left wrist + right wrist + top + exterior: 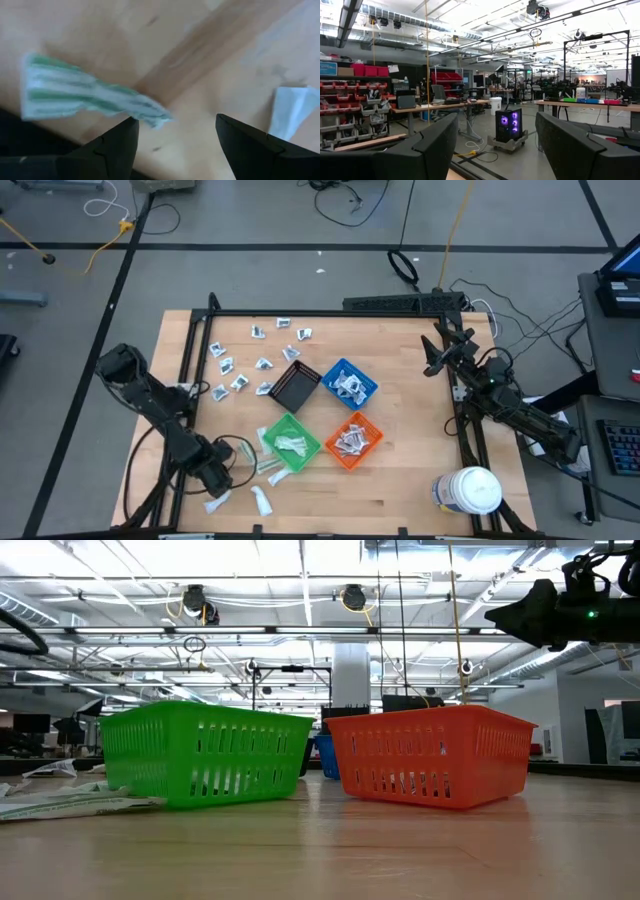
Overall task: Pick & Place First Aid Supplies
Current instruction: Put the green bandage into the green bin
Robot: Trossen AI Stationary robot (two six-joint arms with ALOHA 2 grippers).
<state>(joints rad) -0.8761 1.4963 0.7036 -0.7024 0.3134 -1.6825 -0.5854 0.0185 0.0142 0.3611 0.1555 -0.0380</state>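
A wooden tabletop (400,490) seen from above carries four small bins clustered near its middle: a black bin (295,387), a blue bin (349,382), a green bin (290,442) and an orange bin (353,440). The blue, green and orange bins each hold some white packets. More first aid supplies (262,363), small white packets, lie scattered on the wood on the far side of the black bin, and a few more lie by the near edge beside the green bin.

The left end effector (218,477) hangs low over the near left part of the tabletop, fingers spread and holding nothing. Just ahead of its fingers (112,147) lies a flat green-and-white striped packet (85,97), with the corner of a white packet (292,107) close by on the other side.

The right end effector (434,348) waits raised at the far right edge, fingers spread wide and pointing out into the room. A large white jar (470,490) stands at the near right corner.
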